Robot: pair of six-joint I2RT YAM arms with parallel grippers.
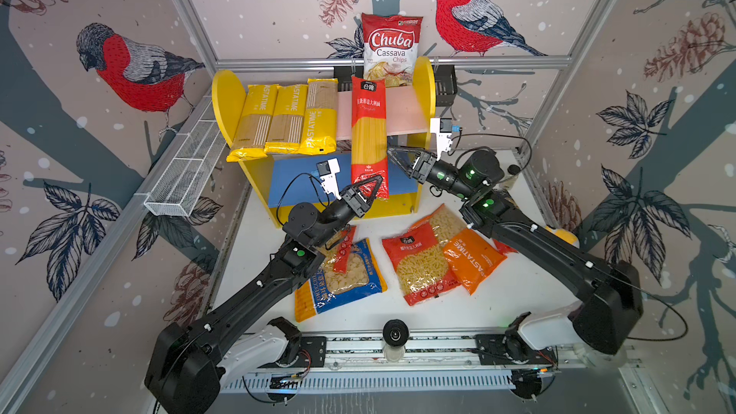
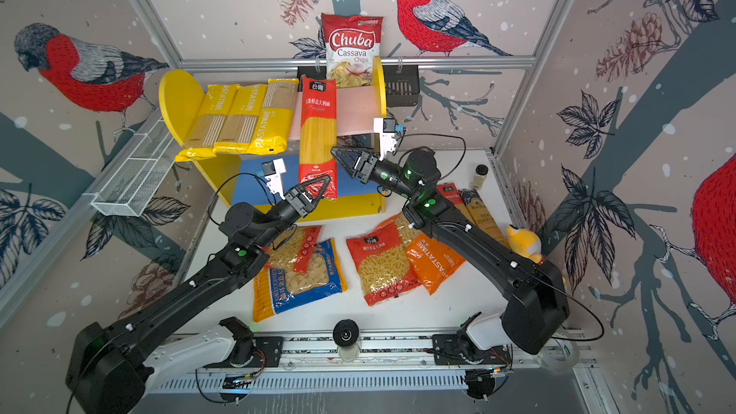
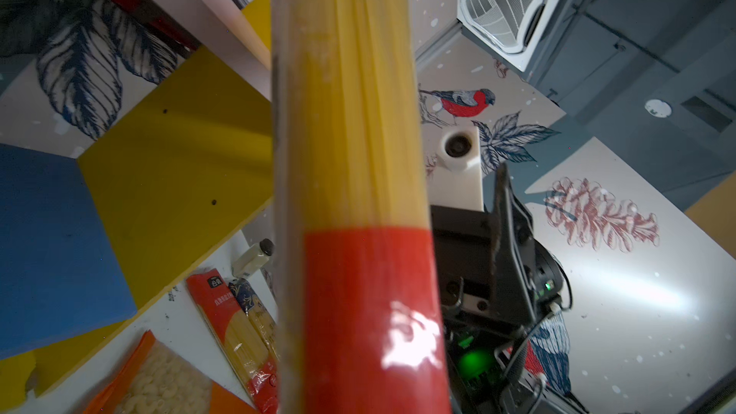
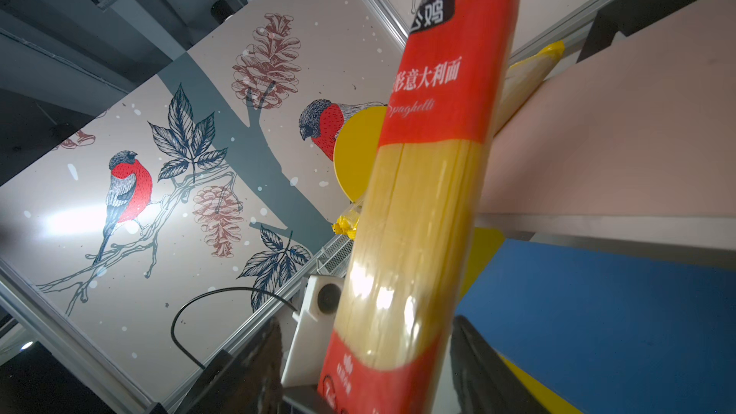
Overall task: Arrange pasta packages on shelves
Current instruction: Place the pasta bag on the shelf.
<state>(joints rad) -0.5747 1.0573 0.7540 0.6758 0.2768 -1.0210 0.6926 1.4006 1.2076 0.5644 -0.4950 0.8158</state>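
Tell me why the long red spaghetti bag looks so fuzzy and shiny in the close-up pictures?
Left wrist view: the red spaghetti bag is very close to the lens, so it blurs, with white glare on its red band; right wrist view: its lower part is soft, with shiny spots on the plastic; in both top views it looks sharp.

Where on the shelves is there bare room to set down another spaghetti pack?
The pink upper board is bare between the red spaghetti pack and the yellow right side. The blue lower board looks bare too. The upper left is crowded with three yellow packs.
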